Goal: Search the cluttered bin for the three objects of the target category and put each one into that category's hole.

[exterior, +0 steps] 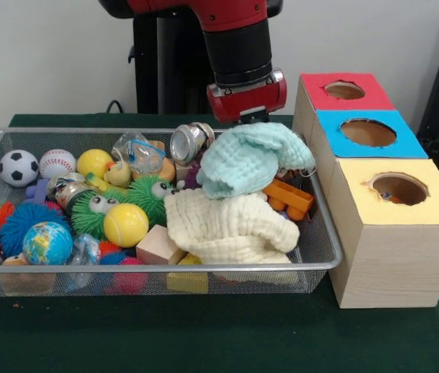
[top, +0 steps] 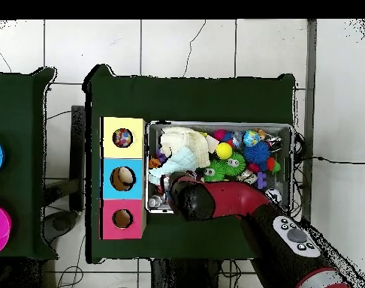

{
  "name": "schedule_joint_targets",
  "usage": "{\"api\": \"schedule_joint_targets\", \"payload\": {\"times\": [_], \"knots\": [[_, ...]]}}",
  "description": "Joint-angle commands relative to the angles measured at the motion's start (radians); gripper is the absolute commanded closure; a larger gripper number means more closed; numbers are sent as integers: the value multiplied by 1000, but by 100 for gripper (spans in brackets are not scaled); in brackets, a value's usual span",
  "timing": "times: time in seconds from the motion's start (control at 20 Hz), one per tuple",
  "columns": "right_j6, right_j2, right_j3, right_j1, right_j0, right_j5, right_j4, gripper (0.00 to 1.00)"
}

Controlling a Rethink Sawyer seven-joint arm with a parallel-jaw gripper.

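The wire mesh bin holds many toys. My gripper sits over its right half, at the peak of the mint-green cloth, which hangs bunched from it above the cream muslin cloth. The fingers are hidden by the cloth. No printed fabric bundle shows in the bin. The yellow-faced hole is nearest the camera in the wooden box; something small and multicoloured shows inside it. In the overhead view the arm covers the gripper, and the mint cloth and the bin show.
The blue-faced hole and the red-faced hole lie behind the yellow one. The bin also holds a yellow ball, a globe ball, a soccer ball, an orange truck, a wooden block and a metal can.
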Motion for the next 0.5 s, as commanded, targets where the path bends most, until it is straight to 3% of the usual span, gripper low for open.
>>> {"api": "schedule_joint_targets", "payload": {"times": [0.05, 0.5], "knots": [[107, 16, -81, 63, 12, -76, -3, 100], [59, -19, -200, 24, 50, 20, -8, 100]]}}
